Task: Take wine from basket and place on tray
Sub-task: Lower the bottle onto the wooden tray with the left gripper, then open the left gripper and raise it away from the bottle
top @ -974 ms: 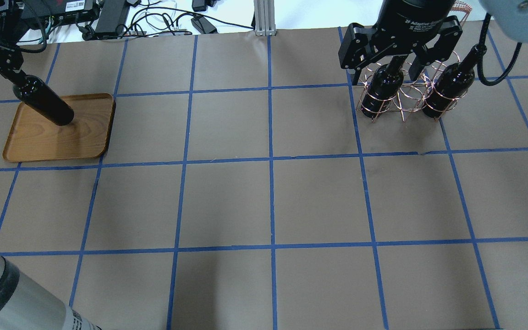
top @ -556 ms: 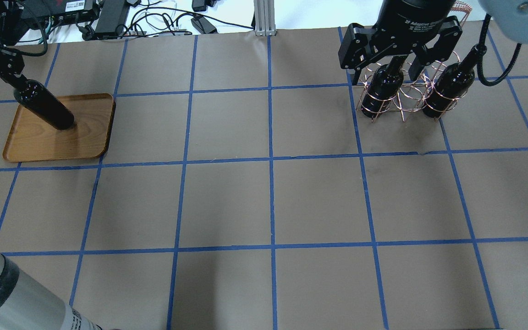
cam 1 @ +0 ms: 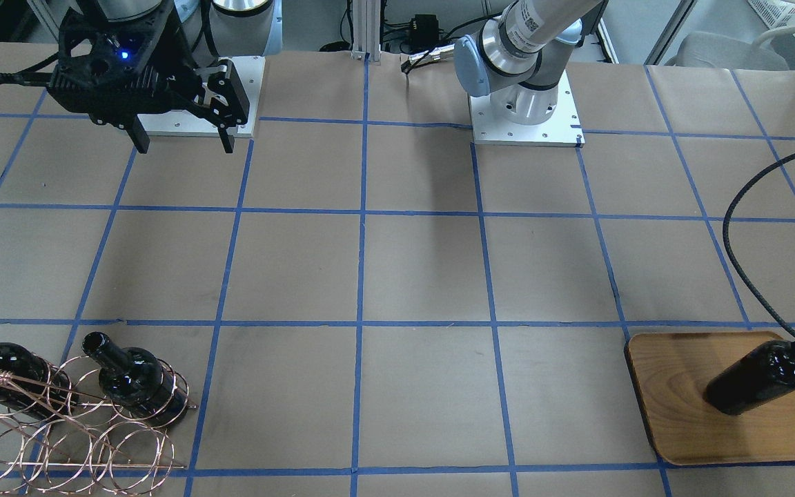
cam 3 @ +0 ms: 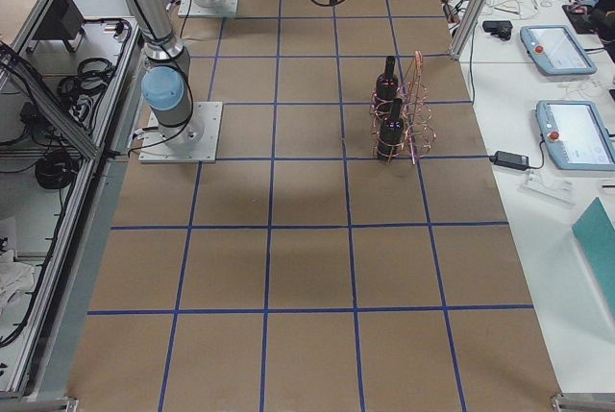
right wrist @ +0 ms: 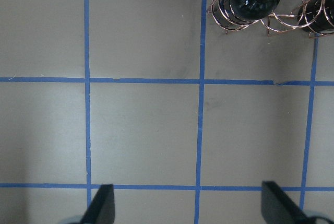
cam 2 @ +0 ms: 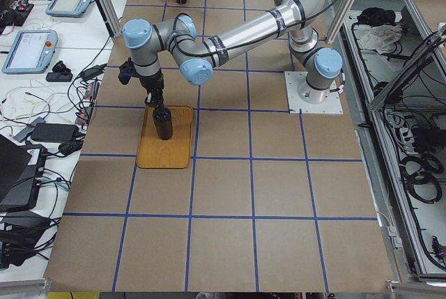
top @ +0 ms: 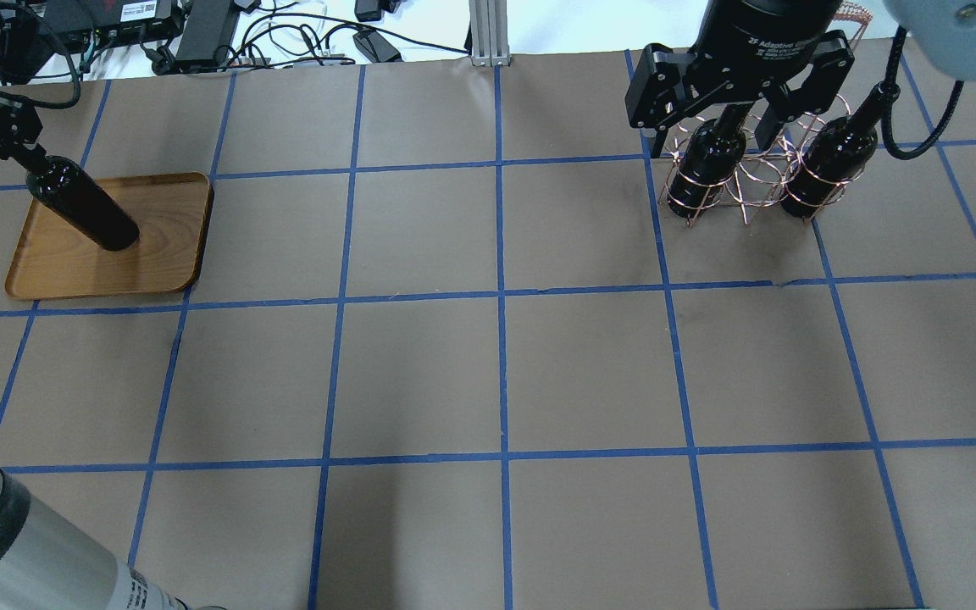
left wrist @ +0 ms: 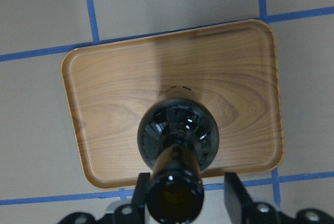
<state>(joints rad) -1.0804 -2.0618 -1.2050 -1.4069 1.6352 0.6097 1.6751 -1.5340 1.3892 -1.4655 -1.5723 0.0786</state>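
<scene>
A glossy black wine bottle (top: 85,212) stands on the wooden tray (top: 166,254) at the far left; it also shows in the front view (cam 1: 756,383) and the left wrist view (left wrist: 177,135). My left gripper (top: 29,152) is around its neck. In the left wrist view the jaws stand slightly apart, with a gap between the right finger (left wrist: 232,187) and the neck. The copper wire basket (top: 751,182) at the far right holds two more bottles (top: 704,169) (top: 827,165). My right gripper (cam 1: 180,145) is open and empty, high above the table on the robot's side of the basket.
Cables and electronics (top: 200,34) lie beyond the table's far edge, with an aluminium post (top: 488,34) at its middle. The arm bases (cam 1: 525,110) stand on white plates. The left arm's black cable (cam 1: 749,228) hangs above the tray side.
My left gripper has come down with the bottle, whose base has settled onto the tray. The right arm and the basket have not moved.
</scene>
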